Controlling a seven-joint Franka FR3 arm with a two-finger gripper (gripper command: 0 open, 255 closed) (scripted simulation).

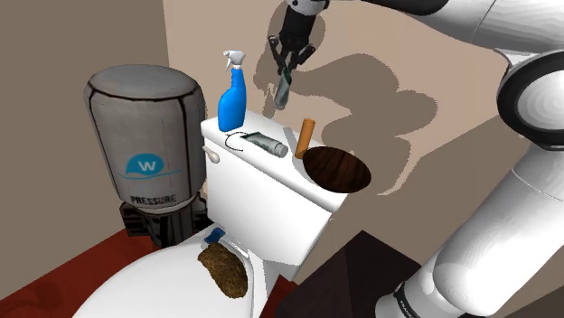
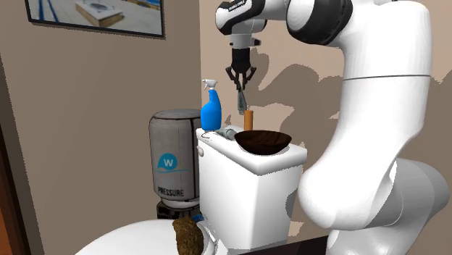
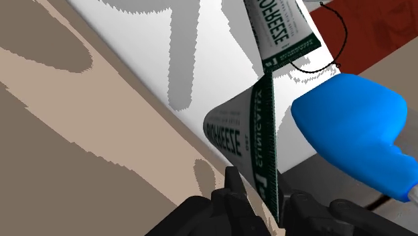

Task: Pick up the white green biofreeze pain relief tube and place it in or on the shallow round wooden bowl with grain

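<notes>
Two white-and-green tubes show. From the shoulder view's left come a grey pressure tank [image 1: 146, 144], a blue spray bottle [image 1: 232, 99], then the second tube [image 1: 268, 143] lying flat on the toilet tank lid [image 1: 271, 172]. Above it and a little right, the tool [image 1: 286, 68] hangs in the air, clamped on the held tube [image 1: 284, 86], which dangles nearly upright, well clear of the lid. Further right stand a brown cylinder [image 1: 305, 138] and the dark wooden bowl [image 1: 336, 169]. The held tube looks light and soft-walled, likely to squash and swing; a pinch across its flattened part seems safer than one on the rounder end.
</notes>
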